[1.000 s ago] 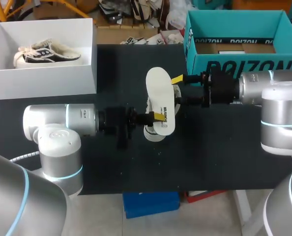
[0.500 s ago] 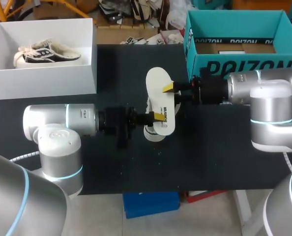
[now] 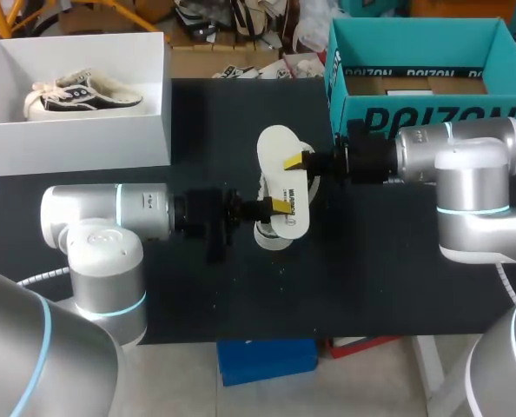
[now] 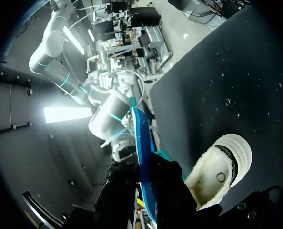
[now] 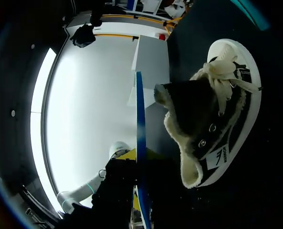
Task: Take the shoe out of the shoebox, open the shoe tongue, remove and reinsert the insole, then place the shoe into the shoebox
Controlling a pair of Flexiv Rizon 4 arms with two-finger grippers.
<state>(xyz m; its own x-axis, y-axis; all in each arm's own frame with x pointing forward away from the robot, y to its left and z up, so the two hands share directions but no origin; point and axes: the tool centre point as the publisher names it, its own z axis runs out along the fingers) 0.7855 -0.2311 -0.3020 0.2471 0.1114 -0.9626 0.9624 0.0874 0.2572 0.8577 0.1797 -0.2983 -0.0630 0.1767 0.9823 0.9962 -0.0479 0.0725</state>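
Above the middle of the table, the white insole [image 3: 283, 178] is held roughly flat, gripped by both arms. My left gripper [image 3: 276, 207] is shut on its near end, and my right gripper [image 3: 298, 162] is shut on its right edge near the far end. Under the insole, the black-and-white fleece-lined shoe [image 3: 272, 234] lies on the black table. In the left wrist view the insole [image 4: 142, 152] is a thin blue-edged strip between my left gripper [image 4: 144, 191], the shoe [image 4: 221, 169] beside it. From the right wrist, the insole [image 5: 139, 133] sits in my right gripper [image 5: 140, 191], next to the shoe [image 5: 213, 119].
A white shoebox [image 3: 84, 139] at the back left holds a second shoe [image 3: 82, 92]. A teal box [image 3: 414, 109] stands at the back right, close behind my right arm. Bare black tabletop [image 3: 362, 278] lies toward the front.
My right gripper has moved left to the insole and shut on its edge. The insole's far end has shifted slightly. The left arm has kept still.
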